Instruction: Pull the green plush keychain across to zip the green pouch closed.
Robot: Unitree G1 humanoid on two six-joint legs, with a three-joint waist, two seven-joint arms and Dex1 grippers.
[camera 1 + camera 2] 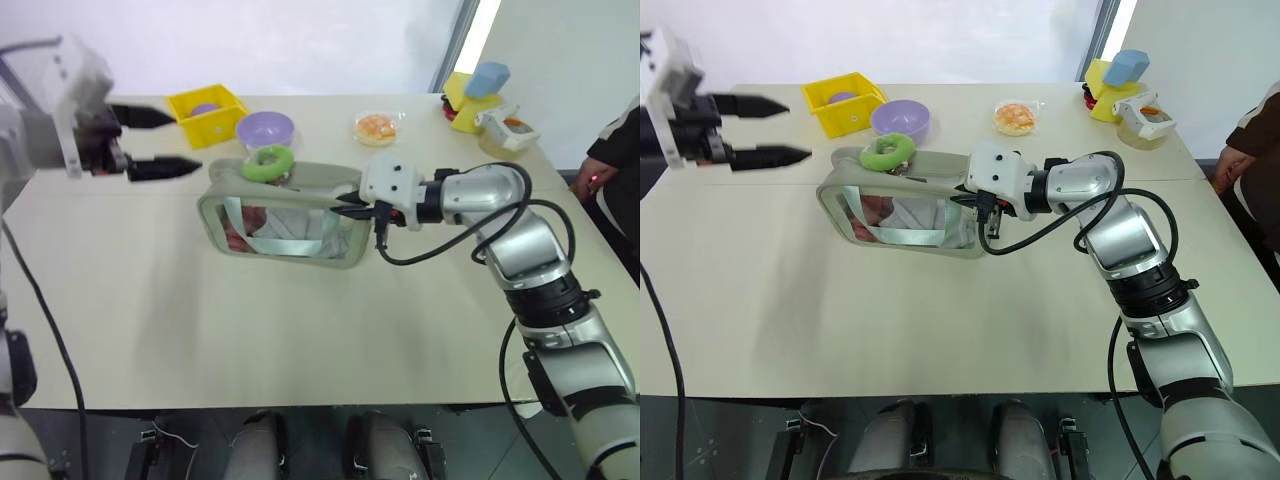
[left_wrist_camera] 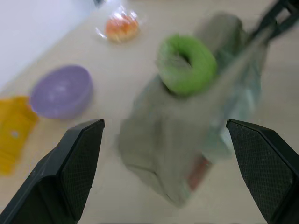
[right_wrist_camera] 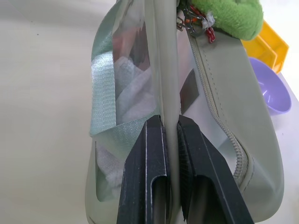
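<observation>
While right gripper (image 3: 169, 135) jaws pinch green pouch (image 1: 300, 215) edge mid-worktop, left gripper (image 1: 165, 140) jaws gape empty beside green plush keychain (image 1: 268, 162); risk: pouch slips, zipper stalls short.

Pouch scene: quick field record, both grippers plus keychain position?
pouch: standing on edge on table, clear front toward robot
keychain: on pouch's top edge, near its left end
left gripper: open, left of pouch, apart from it, holding nothing
right gripper: shut on pouch's right-end edge
behind pouch: purple bowl, yellow bin
</observation>
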